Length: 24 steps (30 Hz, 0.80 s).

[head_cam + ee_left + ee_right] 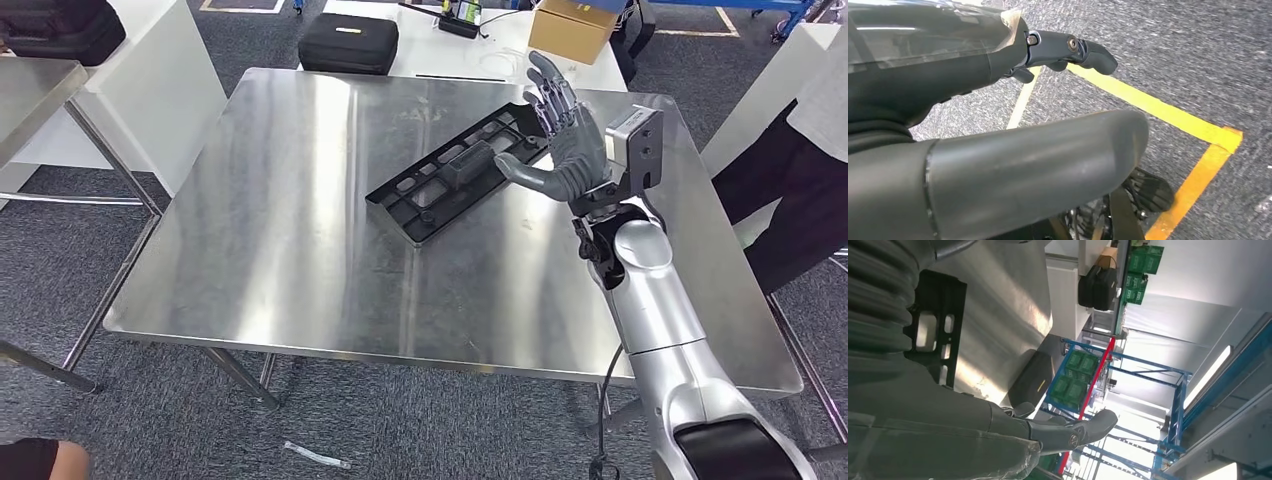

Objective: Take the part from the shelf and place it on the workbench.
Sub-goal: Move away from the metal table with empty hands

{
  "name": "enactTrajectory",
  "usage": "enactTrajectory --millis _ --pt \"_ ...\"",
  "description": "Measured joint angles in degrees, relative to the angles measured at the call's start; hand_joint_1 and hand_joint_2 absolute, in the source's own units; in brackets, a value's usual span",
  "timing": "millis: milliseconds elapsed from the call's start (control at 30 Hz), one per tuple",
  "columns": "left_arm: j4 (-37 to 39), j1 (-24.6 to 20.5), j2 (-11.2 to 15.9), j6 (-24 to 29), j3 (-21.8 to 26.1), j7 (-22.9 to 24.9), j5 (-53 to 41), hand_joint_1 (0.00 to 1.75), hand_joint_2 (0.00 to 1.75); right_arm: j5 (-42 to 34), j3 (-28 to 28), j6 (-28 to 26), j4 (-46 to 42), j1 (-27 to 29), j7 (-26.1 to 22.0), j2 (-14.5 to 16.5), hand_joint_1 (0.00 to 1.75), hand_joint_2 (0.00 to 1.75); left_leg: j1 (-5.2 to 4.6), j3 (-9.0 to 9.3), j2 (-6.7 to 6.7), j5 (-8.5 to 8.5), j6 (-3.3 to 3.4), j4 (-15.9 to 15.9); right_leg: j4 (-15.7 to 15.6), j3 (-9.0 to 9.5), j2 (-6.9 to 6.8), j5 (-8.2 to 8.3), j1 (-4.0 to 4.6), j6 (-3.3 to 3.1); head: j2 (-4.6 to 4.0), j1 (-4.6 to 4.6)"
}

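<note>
In the head view, the right hand (pixel 565 135) covers the right end of the black part (pixel 455 170), so whether the thumb touches it cannot be told. A person (pixel 800 150) is cut off by the right edge of the frame. In the right wrist view, the hand's grey cover hides much of the part (pixel 938 330) at the upper left. The left hand's (pixel 998 165) other fingers (pixel 1083 50) in the left wrist view are largely hidden behind the index finger.
</note>
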Motion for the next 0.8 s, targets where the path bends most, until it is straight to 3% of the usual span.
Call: enactTrajectory --millis 67,133,167,233,300,333,367,400,467,533,567,667,733,800 --pt "0.0 0.0 0.0 0.0 0.0 0.0 0.0 0.0 0.0 0.0 0.1 0.0 0.1 -0.2 -0.1 0.1 0.0 1.75 -0.2 -0.34 -0.04 0.86 -0.61 0.1 -3.9 2.22 0.09 -0.3 0.39 -0.79 0.0 -0.07" --pt "0.0 0.1 0.0 0.0 0.2 0.0 0.1 0.0 0.0 0.1 0.1 0.0 0.4 -0.4 -0.1 0.1 0.0 1.75 -0.15 -0.52 -0.11 1.44 -1.2 0.1 -3.9 1.52 0.05 0.31 0.22 -1.68 -0.01 -0.05" --pt "0.0 0.1 0.0 0.0 0.3 0.0 0.1 0.0 0.0 0.2 0.2 0.1 0.6 -0.5 -0.2 0.1 0.0 1.75 -0.04 -0.9 -0.14 0.76 -1.5 0.5 -3.9 1.24 -0.03 0.79 -0.03 -2.22 -0.01 -0.08" --pt "0.0 0.1 0.1 0.0 0.6 0.0 0.1 0.0 0.0 0.3 0.3 0.3 1.1 -0.9 -0.3 0.2 0.0 1.75 0.27 -2.55 -0.17 -3.77 -2.17 4.6 -4.0 0.19 -0.2 2.08 -0.5 -3.3 -0.01 -0.14" --pt "0.0 0.1 0.1 0.0 0.8 -0.1 0.1 0.0 0.0 0.3 0.3 0.6 1.6 -1.1 -0.6 0.3 0.0 1.75 0.53 -4.63 -0.15 -9.28 -2.77 12.2 -3.9 -1.37 -0.22 3.45 -0.42 -3.67 -0.01 -0.22" --pt "0.0 0.1 0.1 0.0 0.9 -0.1 0.1 0.0 0.0 0.3 0.4 0.6 1.9 -1.2 -0.7 0.3 0.0 1.75 0.66 -5.11 -0.15 -10.5 -2.98 15.3 -3.9 -2.21 -0.23 4.08 -0.4 -3.57 -0.01 -0.23" --pt "0.0 0.1 0.1 0.0 0.9 -0.2 0.1 0.0 0.0 0.3 0.4 0.6 2.1 -1.2 -0.9 0.3 0.0 1.75 0.79 -4.84 -0.14 -10.47 -3.12 16.8 -3.8 -3.0 -0.22 4.66 -0.41 -3.44 -0.01 -0.23" --pt "0.0 0.1 0.1 0.0 1.0 -0.3 0.1 0.0 0.0 0.3 0.5 0.6 2.3 -1.2 -1.0 0.3 0.0 1.75 0.91 -3.65 -0.13 -9.5 -3.17 16.4 -3.8 -3.72 -0.22 5.19 -0.45 -3.24 0.0 -0.23" --pt "0.0 0.1 0.1 0.1 1.2 -0.4 0.2 0.0 0.0 0.3 0.7 0.6 2.6 -1.2 -1.1 0.4 0.0 1.75 1.14 1.6 -0.13 -7.24 -3.14 10.4 -3.5 -4.93 -0.22 6.1 -0.58 -2.68 0.0 -0.25" --pt "0.0 0.0 0.0 0.3 1.4 -0.5 0.3 0.0 0.0 0.5 1.0 0.6 2.7 -1.5 -1.4 0.6 0.0 1.75 1.04 6.8 -0.34 -7.04 -2.9 3.0 -3.3 -5.69 -0.23 6.88 -0.46 -1.87 -0.01 -0.19" --pt "0.0 -0.1 -0.1 0.4 1.5 -0.6 0.5 0.0 0.0 0.7 1.2 0.6 2.9 -1.7 -1.7 0.8 0.0 1.75 0.88 7.94 -0.45 -7.4 -2.68 1.1 -3.3 -5.89 -0.24 7.28 -0.38 -1.44 -0.01 -0.16" --pt "0.0 -0.1 -0.3 0.6 2.0 -0.8 0.8 0.0 0.0 1.2 1.9 0.6 3.6 -2.1 -2.3 1.3 0.0 1.75 0.42 7.17 -0.4 -6.56 -1.19 0.3 -3.4 -6.5 -0.23 8.14 -0.42 -0.22 -0.01 -0.09" --pt "0.0 -0.1 -0.4 0.7 2.3 -0.9 1.0 0.0 0.0 1.3 2.3 0.6 4.0 -2.2 -2.5 1.3 0.0 1.75 0.43 5.9 -0.18 -5.04 0.11 -0.1 -0.4 -8.17 -0.18 5.28 -0.37 -0.5 -0.02 0.11" --pt "-0.1 -0.1 -0.4 0.7 2.4 -0.9 1.1 0.0 0.0 1.3 2.6 0.6 4.4 -2.2 -2.6 1.3 0.0 1.75 0.27 4.26 -0.09 -3.56 0.77 -0.1 6.8 -10.55 -0.17 0.12 -0.34 -1.25 -0.02 0.33"
